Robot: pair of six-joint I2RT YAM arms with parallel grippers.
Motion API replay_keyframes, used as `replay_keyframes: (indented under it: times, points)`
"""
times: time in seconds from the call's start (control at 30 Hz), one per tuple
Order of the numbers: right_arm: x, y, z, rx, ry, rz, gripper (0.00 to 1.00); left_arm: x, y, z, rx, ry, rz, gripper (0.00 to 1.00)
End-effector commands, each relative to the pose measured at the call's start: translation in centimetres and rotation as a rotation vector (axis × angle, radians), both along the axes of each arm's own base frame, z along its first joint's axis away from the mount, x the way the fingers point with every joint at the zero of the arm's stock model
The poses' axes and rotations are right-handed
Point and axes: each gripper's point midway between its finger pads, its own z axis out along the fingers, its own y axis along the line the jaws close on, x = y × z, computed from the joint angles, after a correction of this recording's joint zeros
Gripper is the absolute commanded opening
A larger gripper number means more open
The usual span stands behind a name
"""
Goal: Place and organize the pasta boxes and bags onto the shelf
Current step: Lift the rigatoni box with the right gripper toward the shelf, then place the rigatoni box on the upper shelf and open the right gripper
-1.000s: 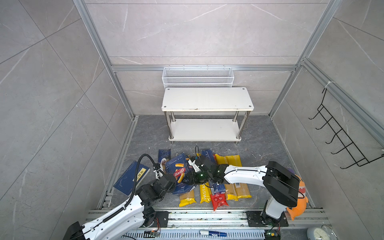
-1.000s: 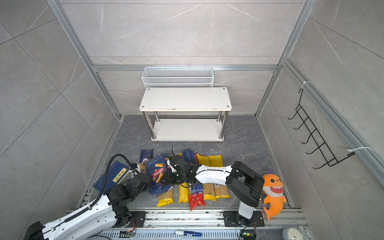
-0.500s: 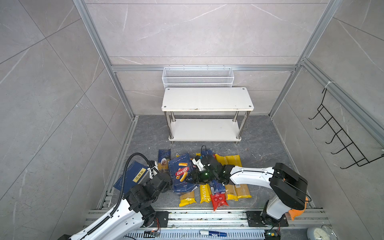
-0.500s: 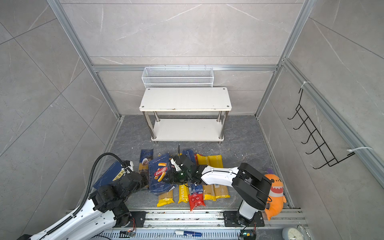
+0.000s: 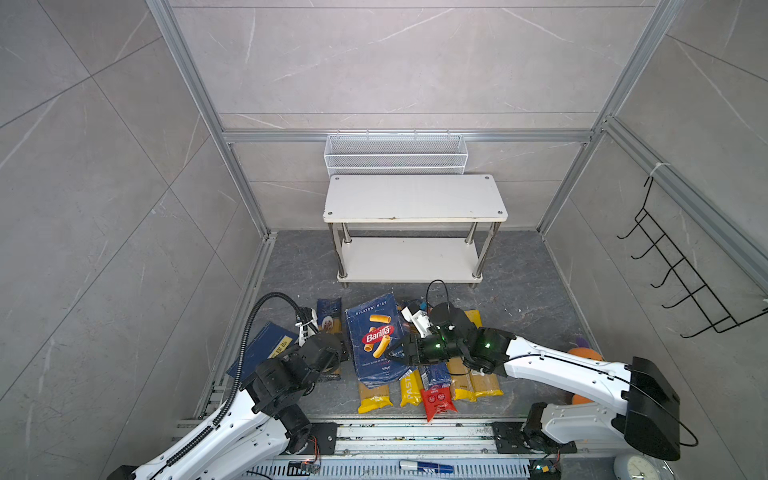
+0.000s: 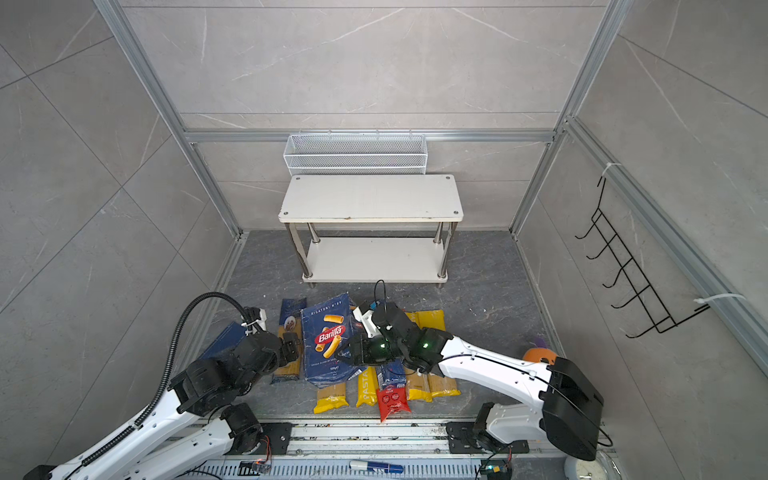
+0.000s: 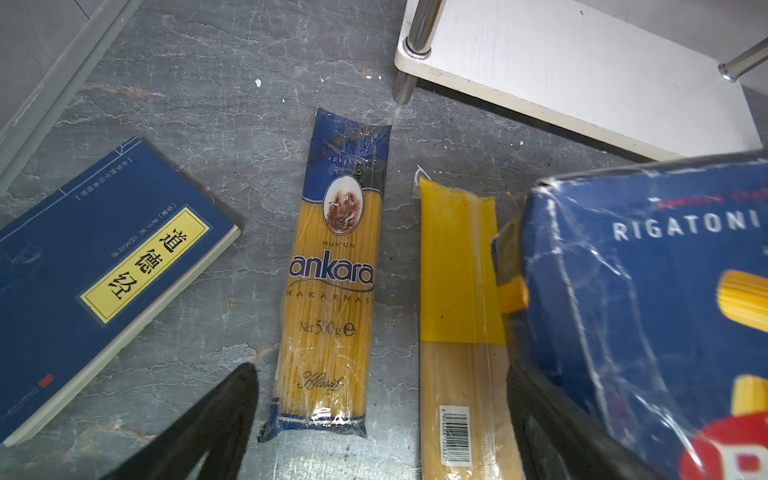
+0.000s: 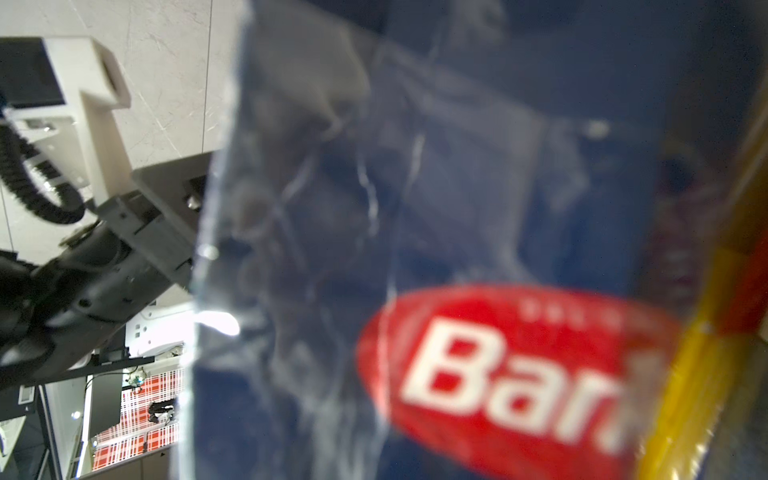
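The wide blue Barilla rigatoni box sits tilted over the pile of bags. My right gripper is shut on its right edge, and blue Barilla packaging fills the right wrist view. My left gripper hangs open just left of the box, over the near end of the dark blue ankara bag. A yellow bag lies beside that, partly under the box. More yellow bags and a red bag lie in front. The white shelf stands behind, bare.
A blue book lies at the left, by the wall rail. A white wire basket hangs behind the shelf, and a black hook rack is on the right wall. An orange plush sits behind my right arm.
My left gripper has opened, let go of the rigatoni box and risen. The right gripper has carried the box slightly right and stays on its edge.
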Motion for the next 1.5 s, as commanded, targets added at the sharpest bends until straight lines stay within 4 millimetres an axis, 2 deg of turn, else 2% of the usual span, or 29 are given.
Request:
replay_keyframes:
  times: [0.0, 0.23, 0.4, 0.57, 0.7, 0.87, 1.07, 1.17, 1.3, 1.37, 1.47]
  points:
    - [0.4, 0.0, 7.6, 0.136, -0.175, 0.019, 0.24, 0.5, 0.2, 1.7, 0.019, -0.034, -0.010, 1.00]
    - [0.5, -1.8, 13.3, 0.140, -0.299, -0.001, 0.26, 1.3, 0.0, 2.7, 0.027, -0.017, -0.021, 1.00]
    - [1.9, -2.1, 16.7, 0.116, -0.375, -0.055, 0.26, 2.5, -0.2, 2.7, -0.009, 0.011, -0.031, 1.00]
    - [3.7, -1.1, 20.5, 0.140, -0.425, -0.070, 0.27, 3.4, 0.1, 2.8, -0.058, 0.026, -0.029, 1.00]
    - [5.9, -0.2, 23.4, 0.169, -0.453, -0.080, 0.27, 3.9, 0.1, 3.0, -0.084, 0.027, -0.030, 1.00]
    - [10.4, 0.7, 26.6, 0.218, -0.477, -0.124, 0.28, 4.4, 0.0, 3.7, -0.090, 0.004, -0.033, 1.00]
    - [16.1, 1.4, 29.5, 0.262, -0.513, -0.173, 0.28, 5.0, -0.6, 3.9, -0.109, 0.009, -0.043, 1.00]
    - [18.9, 2.2, 30.3, 0.251, -0.538, -0.177, 0.28, 5.5, -1.1, 4.0, -0.116, 0.011, -0.052, 1.00]
    - [21.8, 2.9, 32.1, 0.289, -0.570, -0.178, 0.29, 6.1, -1.6, 4.1, -0.122, 0.011, -0.060, 1.00]
    - [23.8, 2.9, 32.2, 0.332, -0.549, -0.197, 0.29, 6.4, -1.8, 4.3, -0.125, 0.011, -0.065, 1.00]
    - [26.9, 2.8, 30.9, 0.382, -0.476, -0.225, 0.29, 6.6, -2.1, 4.3, -0.126, 0.019, -0.072, 1.00]
